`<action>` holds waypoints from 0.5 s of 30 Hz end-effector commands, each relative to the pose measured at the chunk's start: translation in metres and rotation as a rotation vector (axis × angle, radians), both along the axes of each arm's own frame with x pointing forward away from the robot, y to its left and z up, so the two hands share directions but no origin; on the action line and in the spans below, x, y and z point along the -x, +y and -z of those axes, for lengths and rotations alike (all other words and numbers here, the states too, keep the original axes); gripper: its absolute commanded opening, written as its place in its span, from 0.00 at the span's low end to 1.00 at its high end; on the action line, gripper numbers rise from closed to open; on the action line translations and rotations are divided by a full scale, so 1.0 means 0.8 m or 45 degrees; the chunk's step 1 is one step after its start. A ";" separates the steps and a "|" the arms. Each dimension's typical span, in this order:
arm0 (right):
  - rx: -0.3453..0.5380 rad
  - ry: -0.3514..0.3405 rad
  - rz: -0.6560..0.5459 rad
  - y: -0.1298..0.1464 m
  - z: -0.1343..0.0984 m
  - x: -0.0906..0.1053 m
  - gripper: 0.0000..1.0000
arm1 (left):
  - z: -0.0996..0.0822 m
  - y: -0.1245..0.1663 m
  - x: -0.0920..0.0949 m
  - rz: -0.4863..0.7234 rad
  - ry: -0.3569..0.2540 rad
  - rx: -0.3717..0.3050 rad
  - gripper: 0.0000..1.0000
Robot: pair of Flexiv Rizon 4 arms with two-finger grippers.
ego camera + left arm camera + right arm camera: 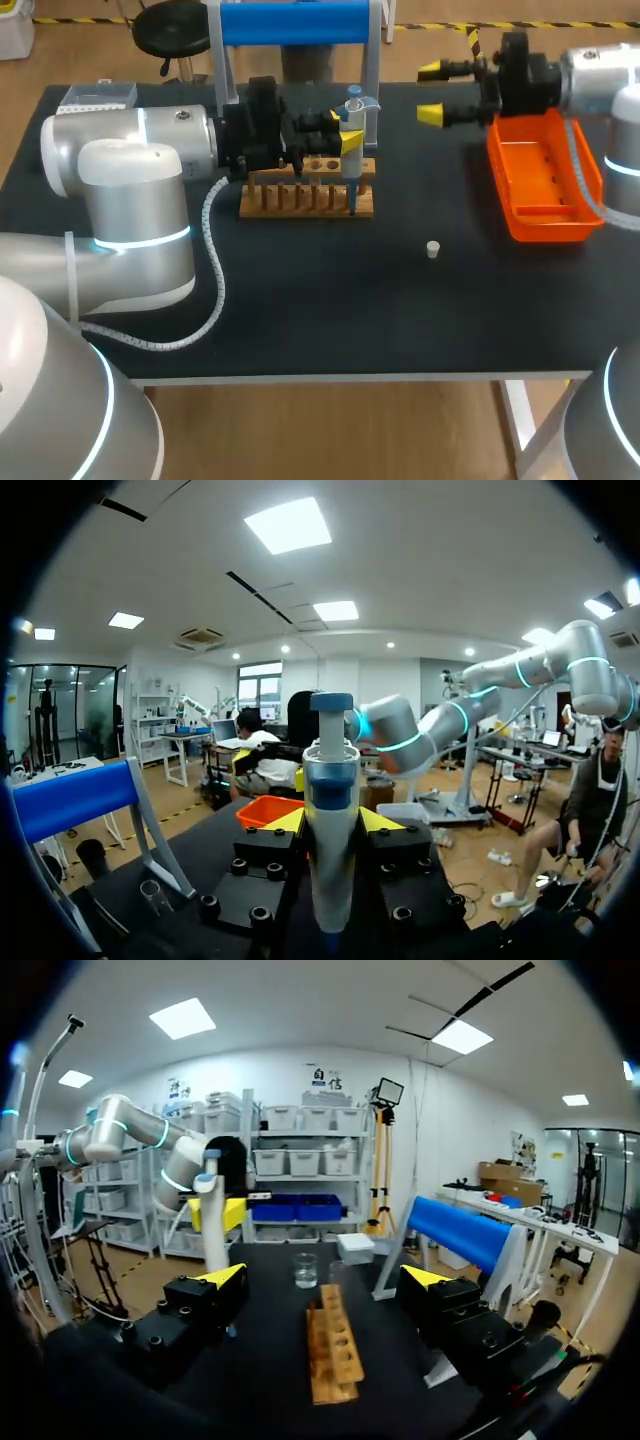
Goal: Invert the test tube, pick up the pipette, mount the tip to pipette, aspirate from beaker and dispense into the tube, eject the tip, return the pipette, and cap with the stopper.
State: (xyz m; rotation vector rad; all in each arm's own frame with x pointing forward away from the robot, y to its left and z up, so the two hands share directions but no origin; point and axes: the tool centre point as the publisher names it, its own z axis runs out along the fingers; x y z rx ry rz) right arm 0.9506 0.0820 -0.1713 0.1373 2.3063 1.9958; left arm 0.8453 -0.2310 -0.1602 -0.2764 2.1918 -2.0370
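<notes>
My left gripper [345, 128] is shut on the white and blue pipette [353, 150], which stands upright with its lower end over the right end of the wooden tube rack [307, 197]. In the left wrist view the pipette [330, 820] fills the gap between the yellow fingertips [288, 821]. My right gripper [430, 92] hangs open and empty, right of the rack and beside the orange tray. From the right wrist the rack [335, 1355] lies ahead between the open fingers [225, 1276], with a clear beaker [305, 1270] beyond it. A small white stopper [433, 249] lies on the table.
An orange tray [545, 185] sits at the right under my right arm. A blue-topped stand [295, 22] rises behind the rack. A tip box [97, 97] is at the back left. The black table's front half holds only the stopper.
</notes>
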 end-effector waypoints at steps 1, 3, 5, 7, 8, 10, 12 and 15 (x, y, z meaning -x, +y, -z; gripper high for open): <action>0.024 -0.014 0.032 0.022 -0.017 -0.037 1.00 | 0.001 -0.002 0.001 -0.007 -0.003 0.003 0.00; 0.035 -0.026 0.048 0.030 -0.022 -0.057 1.00 | 0.001 -0.002 0.001 -0.007 -0.003 0.003 0.00; 0.044 -0.039 0.067 0.038 -0.026 -0.071 1.00 | 0.001 -0.002 0.001 -0.007 -0.003 0.003 0.00; 0.050 -0.042 0.086 0.043 -0.029 -0.083 1.00 | 0.001 -0.002 0.001 -0.007 -0.003 0.003 0.00; 0.057 -0.044 0.097 0.046 -0.029 -0.089 1.00 | 0.001 -0.002 0.001 -0.007 -0.003 0.003 0.00; 0.060 -0.038 0.113 0.055 -0.023 -0.109 1.00 | 0.001 -0.002 0.001 -0.007 -0.003 0.003 0.00; 0.070 -0.035 0.126 0.059 -0.021 -0.114 1.00 | 0.001 -0.002 0.001 -0.007 -0.003 0.003 0.00; 0.075 -0.019 0.147 0.069 -0.014 -0.127 1.00 | 0.001 -0.002 0.001 -0.007 -0.003 0.003 0.00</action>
